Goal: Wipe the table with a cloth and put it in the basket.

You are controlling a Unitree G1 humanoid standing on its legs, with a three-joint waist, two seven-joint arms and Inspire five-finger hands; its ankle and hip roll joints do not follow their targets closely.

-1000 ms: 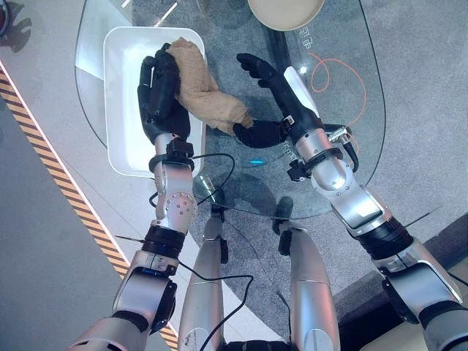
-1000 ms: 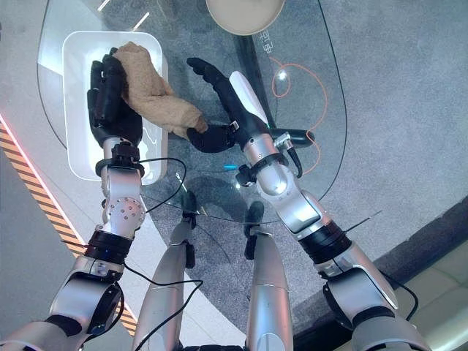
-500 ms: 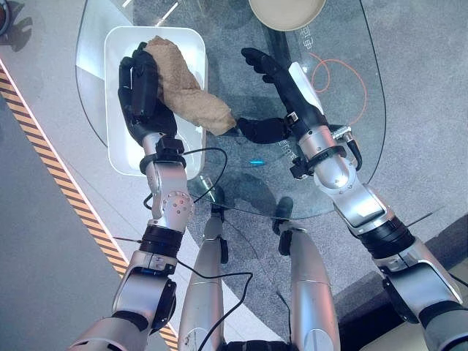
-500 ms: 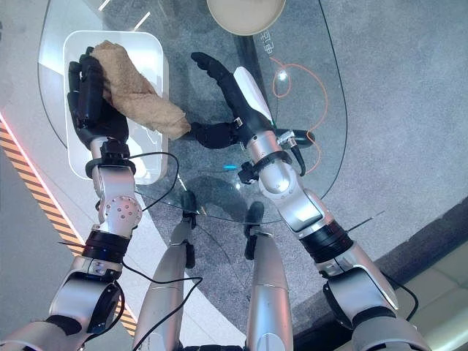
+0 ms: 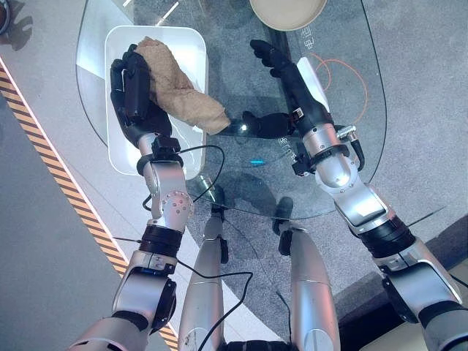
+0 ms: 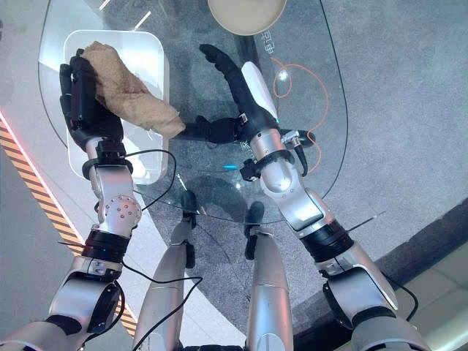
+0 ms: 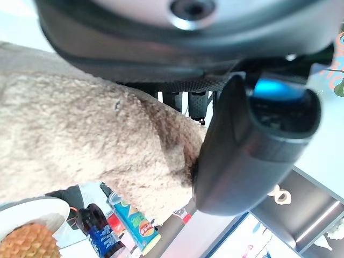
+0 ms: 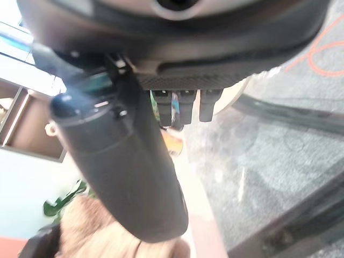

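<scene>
My left hand (image 5: 135, 91), fingers clamped on the cloth (image 5: 175, 88), has carried it further over the white basket (image 5: 121, 150) since a second ago, right hand (image 5: 281, 88) open and withdrawn, so release comes next.

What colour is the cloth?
The cloth is light brown, clearest in the left eye view.

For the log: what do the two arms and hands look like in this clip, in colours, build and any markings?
Both arms are silver-grey metal segments joined by black bands. The left hand is all dark, with a blue patch on its thumb in the left wrist view. The right hand is dark with a white cover along its back. Thin black wiring runs beside each wrist.
</scene>
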